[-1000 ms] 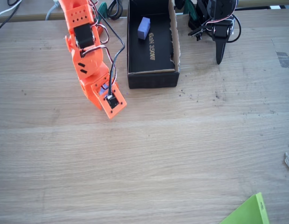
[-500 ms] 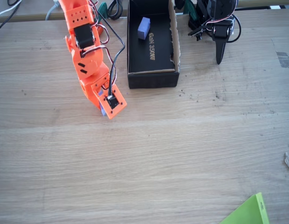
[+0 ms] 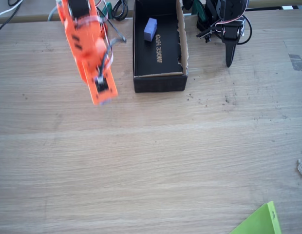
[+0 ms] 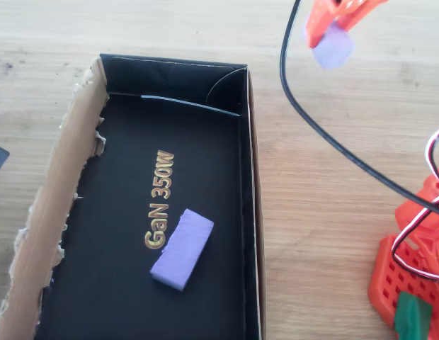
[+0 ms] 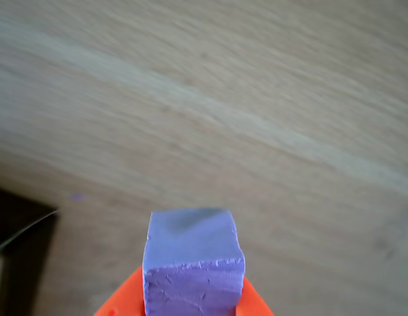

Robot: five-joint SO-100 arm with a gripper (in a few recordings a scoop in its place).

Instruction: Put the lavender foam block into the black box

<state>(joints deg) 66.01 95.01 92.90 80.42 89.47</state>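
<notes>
— Well, where is the lavender foam block [image 5: 193, 263]?

— Clamped in the orange end effector [image 4: 331, 28], above bare bench [image 3: 156, 161] just outside the black box [image 4: 249, 212]; in the fixed view the arm is blurred.

— Room to move?

— Open wood all around; the box's torn brown edge [image 4: 64, 205] lies on the far side.

— Anything inside?

— Another violet block [image 4: 182, 248] beside the gold lettering. The box's near end is cut off.

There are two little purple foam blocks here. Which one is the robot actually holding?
The chunky lavender foam block, clamped in the orange gripper above the bare table beside the black box. The slimmer blue-violet block lies loose inside that box, next to the gold lettering.
</notes>
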